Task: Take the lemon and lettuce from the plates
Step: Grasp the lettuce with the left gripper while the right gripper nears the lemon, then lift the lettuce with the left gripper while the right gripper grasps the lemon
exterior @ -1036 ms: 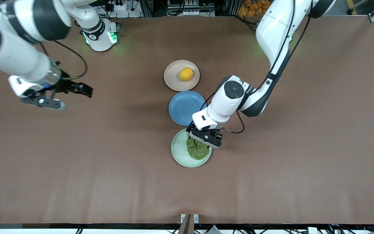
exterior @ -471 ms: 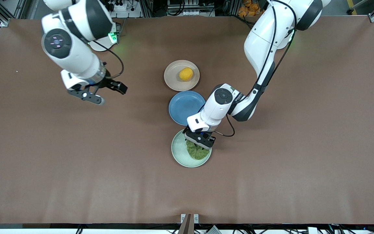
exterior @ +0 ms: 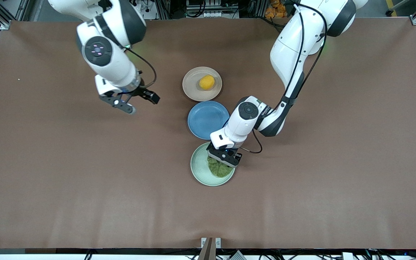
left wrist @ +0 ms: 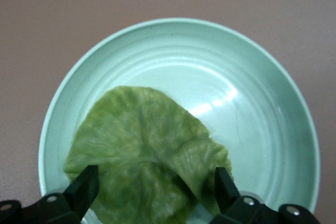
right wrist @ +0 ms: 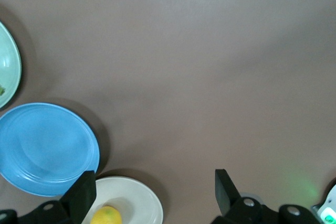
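Note:
The lettuce (exterior: 219, 169) lies on the mint green plate (exterior: 200, 169), the plate nearest the front camera. My left gripper (exterior: 224, 156) is low over it, open, with a finger on each side of the leaf (left wrist: 152, 156); the plate's rim (left wrist: 173, 24) fills the left wrist view. The lemon (exterior: 207, 82) sits on the beige plate (exterior: 192, 86), farthest from the camera. My right gripper (exterior: 135, 103) is open and empty, in the air over bare table toward the right arm's end. Its wrist view shows the lemon (right wrist: 106, 216) on the beige plate (right wrist: 142, 203).
An empty blue plate (exterior: 208, 119) lies between the two other plates, touching both; it also shows in the right wrist view (right wrist: 47, 148). The brown table (exterior: 320, 162) spreads wide around the three plates.
My right arm has swung in from the table's end toward the beige plate. My left gripper has come lower onto the lettuce.

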Controlling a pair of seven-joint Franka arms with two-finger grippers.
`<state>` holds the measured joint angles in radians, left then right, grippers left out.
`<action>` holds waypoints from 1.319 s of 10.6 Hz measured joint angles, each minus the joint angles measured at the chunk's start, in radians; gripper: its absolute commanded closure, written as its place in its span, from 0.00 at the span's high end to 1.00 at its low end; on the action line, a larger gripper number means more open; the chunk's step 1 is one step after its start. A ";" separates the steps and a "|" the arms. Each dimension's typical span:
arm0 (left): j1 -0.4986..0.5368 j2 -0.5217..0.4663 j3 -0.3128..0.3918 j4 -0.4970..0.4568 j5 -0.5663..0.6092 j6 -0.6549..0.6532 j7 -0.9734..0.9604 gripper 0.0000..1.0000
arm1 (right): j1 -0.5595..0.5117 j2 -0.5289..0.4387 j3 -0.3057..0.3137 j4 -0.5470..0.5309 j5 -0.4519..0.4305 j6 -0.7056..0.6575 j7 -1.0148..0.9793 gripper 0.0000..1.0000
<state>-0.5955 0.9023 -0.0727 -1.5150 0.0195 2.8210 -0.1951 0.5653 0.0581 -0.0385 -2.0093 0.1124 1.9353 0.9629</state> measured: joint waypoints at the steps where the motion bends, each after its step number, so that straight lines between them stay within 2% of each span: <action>1: -0.004 0.007 0.005 0.001 0.000 0.002 0.000 0.54 | 0.028 0.017 0.000 -0.001 0.001 0.016 0.045 1.00; 2: -0.006 0.008 0.008 0.003 0.000 0.003 0.000 0.35 | 0.054 0.037 0.000 -0.002 0.002 0.033 0.088 1.00; 3: -0.006 0.008 0.010 0.006 0.000 0.003 0.000 0.22 | 0.077 0.057 0.000 -0.002 0.002 0.051 0.129 1.00; 4: -0.006 0.008 0.011 0.009 0.000 0.003 0.000 0.18 | 0.097 0.075 0.000 -0.002 0.003 0.068 0.170 1.00; 5: -0.007 0.008 0.012 0.013 0.000 0.003 0.000 0.09 | 0.116 0.091 0.000 -0.002 0.003 0.082 0.205 1.00; 7: -0.006 0.008 0.013 0.022 0.000 0.003 0.000 0.02 | 0.151 0.112 0.000 -0.002 0.024 0.112 0.268 1.00; 14: 0.011 0.004 0.059 0.011 0.013 0.003 0.001 0.00 | 0.307 0.198 0.001 -0.003 0.031 0.270 0.522 1.00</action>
<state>-0.5842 0.9059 -0.0141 -1.5037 0.0330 2.8236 -0.1944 0.8719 0.2564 -0.0378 -2.0121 0.1436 2.2049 1.4853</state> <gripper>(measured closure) 0.969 0.000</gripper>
